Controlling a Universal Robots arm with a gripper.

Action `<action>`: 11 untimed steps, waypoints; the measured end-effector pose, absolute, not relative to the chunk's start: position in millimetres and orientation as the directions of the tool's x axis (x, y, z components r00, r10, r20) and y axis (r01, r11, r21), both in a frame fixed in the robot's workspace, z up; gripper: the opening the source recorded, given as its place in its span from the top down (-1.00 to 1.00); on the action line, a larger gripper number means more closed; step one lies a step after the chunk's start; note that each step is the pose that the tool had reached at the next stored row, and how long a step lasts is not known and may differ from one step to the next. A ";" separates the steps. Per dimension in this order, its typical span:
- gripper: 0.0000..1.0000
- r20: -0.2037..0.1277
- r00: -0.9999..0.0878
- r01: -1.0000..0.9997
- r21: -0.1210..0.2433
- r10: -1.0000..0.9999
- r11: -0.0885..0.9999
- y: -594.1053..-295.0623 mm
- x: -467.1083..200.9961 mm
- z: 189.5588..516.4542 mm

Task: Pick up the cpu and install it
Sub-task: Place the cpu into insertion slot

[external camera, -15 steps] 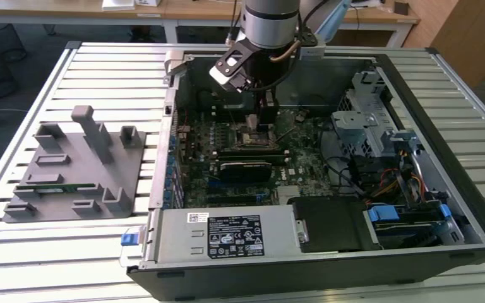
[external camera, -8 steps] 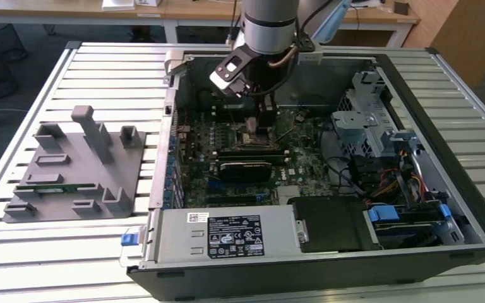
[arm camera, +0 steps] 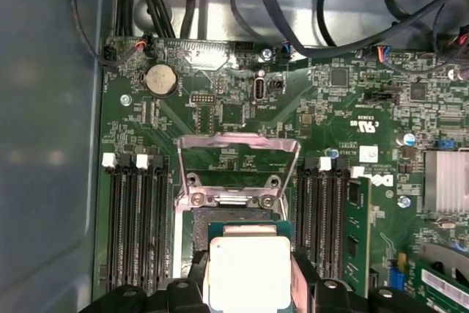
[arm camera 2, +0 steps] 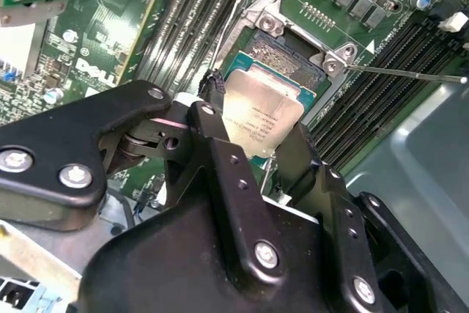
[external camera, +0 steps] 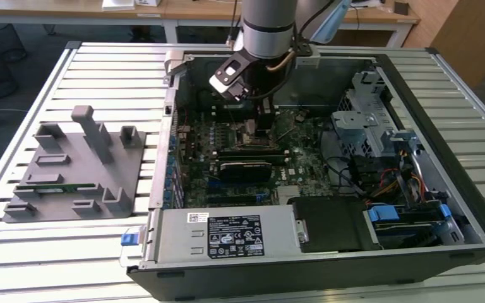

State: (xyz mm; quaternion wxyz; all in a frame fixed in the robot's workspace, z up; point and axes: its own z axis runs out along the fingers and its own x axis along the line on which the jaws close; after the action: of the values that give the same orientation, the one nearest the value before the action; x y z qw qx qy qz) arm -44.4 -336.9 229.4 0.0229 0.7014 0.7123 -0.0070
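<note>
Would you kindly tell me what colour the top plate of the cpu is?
The cpu has a silvery-grey top plate, clearest in the second wrist view.

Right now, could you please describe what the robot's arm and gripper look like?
The arm is a smooth silver-grey tube with a dark band near the wrist. A small white-and-black box is mounted at the wrist, and a black cable runs beside it. The gripper is matte black, built of angular plates joined with silver screws.
</note>
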 end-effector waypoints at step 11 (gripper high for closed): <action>-0.05 -0.042 -0.015 1.000 0.022 0.999 0.016 -334.6 -46.8 215.6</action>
State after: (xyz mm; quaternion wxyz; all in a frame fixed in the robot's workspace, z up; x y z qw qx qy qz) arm -46.8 -334.6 215.6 0.0229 0.7014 0.7123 -0.0069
